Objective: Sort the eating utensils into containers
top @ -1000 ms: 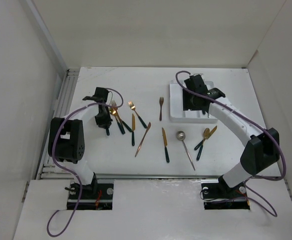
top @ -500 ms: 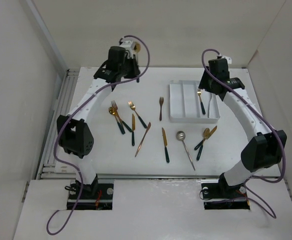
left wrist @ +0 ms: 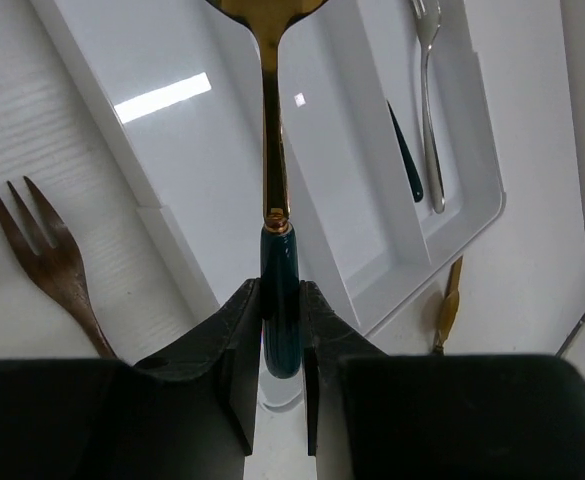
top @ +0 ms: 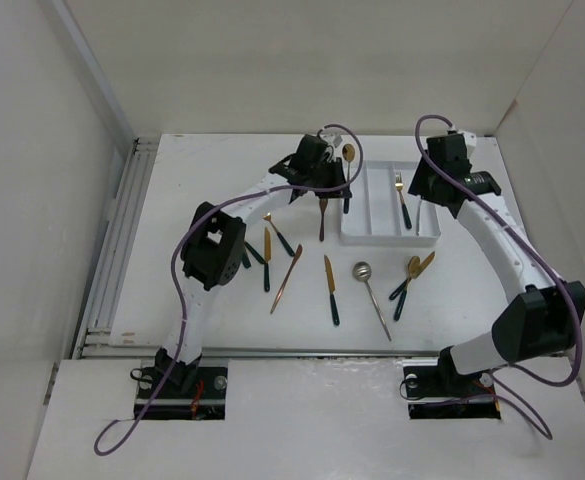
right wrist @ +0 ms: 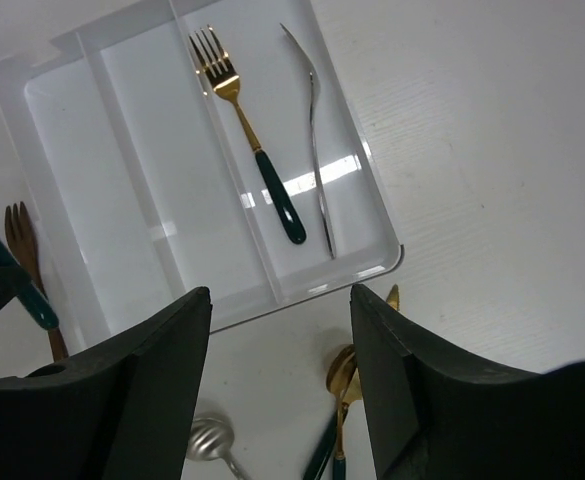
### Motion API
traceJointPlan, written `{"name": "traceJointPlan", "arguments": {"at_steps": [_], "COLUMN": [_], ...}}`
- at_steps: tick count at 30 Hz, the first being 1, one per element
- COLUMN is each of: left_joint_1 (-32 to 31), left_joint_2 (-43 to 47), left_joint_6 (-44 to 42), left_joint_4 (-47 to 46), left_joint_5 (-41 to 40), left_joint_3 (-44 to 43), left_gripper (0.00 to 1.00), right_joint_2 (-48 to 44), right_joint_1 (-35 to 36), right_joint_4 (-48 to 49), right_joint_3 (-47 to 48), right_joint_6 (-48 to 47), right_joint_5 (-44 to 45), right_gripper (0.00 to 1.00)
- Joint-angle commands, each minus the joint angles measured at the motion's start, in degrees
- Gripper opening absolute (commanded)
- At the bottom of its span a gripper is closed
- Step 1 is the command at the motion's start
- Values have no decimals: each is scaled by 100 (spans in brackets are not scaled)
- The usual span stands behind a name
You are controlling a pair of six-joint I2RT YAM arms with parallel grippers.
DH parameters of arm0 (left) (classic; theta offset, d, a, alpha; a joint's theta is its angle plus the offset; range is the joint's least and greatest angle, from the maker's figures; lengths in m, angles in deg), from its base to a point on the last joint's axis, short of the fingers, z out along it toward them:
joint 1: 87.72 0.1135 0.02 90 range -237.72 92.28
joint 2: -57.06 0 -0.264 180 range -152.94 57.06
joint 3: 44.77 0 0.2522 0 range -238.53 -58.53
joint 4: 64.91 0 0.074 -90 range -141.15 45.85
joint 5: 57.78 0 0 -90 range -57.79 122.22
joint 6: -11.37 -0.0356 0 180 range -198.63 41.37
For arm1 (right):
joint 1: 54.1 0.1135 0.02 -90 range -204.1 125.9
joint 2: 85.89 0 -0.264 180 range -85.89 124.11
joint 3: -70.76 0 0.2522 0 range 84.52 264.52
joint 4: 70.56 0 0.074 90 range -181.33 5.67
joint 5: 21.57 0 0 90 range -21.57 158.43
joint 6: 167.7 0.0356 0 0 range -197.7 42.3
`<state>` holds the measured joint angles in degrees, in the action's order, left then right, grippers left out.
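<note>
Gold spoon (left wrist: 272, 150): green handle pinched by left gripper (left wrist: 280, 310), bowl pointing far.
Tray (right wrist: 122, 200): directly beneath, left compartment (left wrist: 162, 150) parallel to spoon's length.
Right gripper (right wrist: 277, 330): spread, empty, above tray's right edge.

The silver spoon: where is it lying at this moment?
In the top view, the silver spoon lies right of centre, on the near side of the tray, between a knife on its left and two gold-headed utensils on its right.
</note>
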<state>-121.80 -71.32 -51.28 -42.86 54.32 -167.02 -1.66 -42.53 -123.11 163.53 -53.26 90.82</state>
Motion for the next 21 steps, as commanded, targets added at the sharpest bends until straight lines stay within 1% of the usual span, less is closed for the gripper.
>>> {"name": "traceJointPlan", "arguments": {"at_steps": [1,3,7,10,13,15,16,20,21], "left_joint_1": [-106,-168,-344,-344,-344,-344,-344,-344,-344], "left_joint_2": [164,7,-213,-267,-267,-267,-267,-267,-267], "left_joint_6": [437,507,587,657,710,710,710,657,657], "left_joint_4": [-592,-592,-293,-180,49,154,233,234,234], "left_joint_5": [-101,-171,-418,-418,-698,-752,-752,-690,-638], "left_joint_3": [-401,-401,-401,-349,-182,-129,-42,29,29], "left_gripper": [0,0,0,0,0,2,4,19,29], "right_joint_2": [-301,-415,-556,-679,-802,-873,-942,-1127,-1128], "right_joint_1": [-24,-24,-76,-129,-129,-181,-182,-243,-243], "right_joint_4": [-85,-85,-147,-208,-208,-208,-208,-208,-208], "right_joint_3": [-104,-166,-289,-350,-403,-456,-456,-517,-517], "right_joint_6": [87,87,34,-18,-80,-80,-133,-195,-264], "right_joint_5": [212,213,335,389,450,521,590,591,591], "right_gripper": [63,63,63,63,63,63,63,63,64]}}
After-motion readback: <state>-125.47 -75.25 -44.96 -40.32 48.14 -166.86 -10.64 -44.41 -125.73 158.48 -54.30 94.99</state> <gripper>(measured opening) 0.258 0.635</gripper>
